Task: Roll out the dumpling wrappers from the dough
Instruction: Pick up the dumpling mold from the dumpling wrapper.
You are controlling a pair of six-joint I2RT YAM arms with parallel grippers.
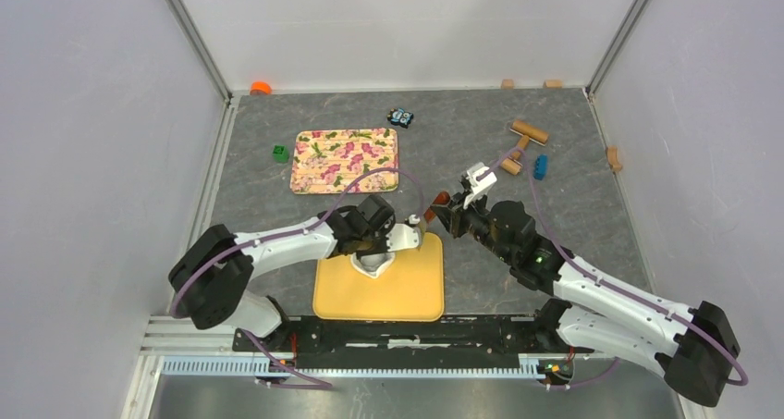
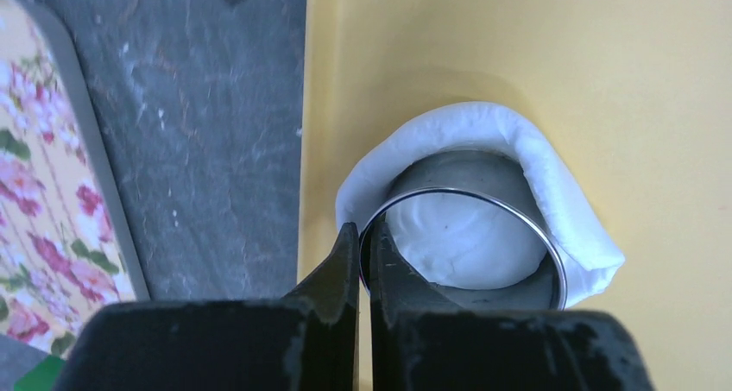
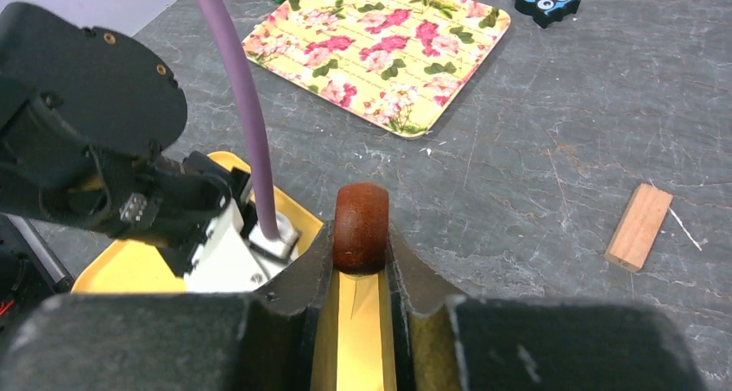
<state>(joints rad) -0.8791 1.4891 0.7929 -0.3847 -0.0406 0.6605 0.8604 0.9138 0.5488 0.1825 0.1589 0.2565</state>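
On the yellow board (image 1: 407,294) (image 2: 518,63) a round metal ring stands pressed onto the white dough (image 2: 561,192). The dough curls up around the ring's far wall. Inside the ring lies a flat round white patch, a dumpling wrapper (image 2: 470,236). My left gripper (image 2: 363,236) (image 1: 374,262) is shut on the ring's far wall, one finger inside and one outside. My right gripper (image 3: 360,236) (image 1: 448,206) hovers at the board's far right corner. It is shut on a reddish-brown wooden handle (image 3: 360,214), whose remaining length is hidden.
A floral tray (image 1: 344,160) (image 3: 380,46) lies behind the board, with a green block (image 1: 279,152) to its left and a black toy (image 1: 399,117) behind it. Wooden pieces (image 1: 529,130) and a blue block (image 1: 540,166) lie at the far right. A wooden block (image 3: 638,227) lies on the grey table.
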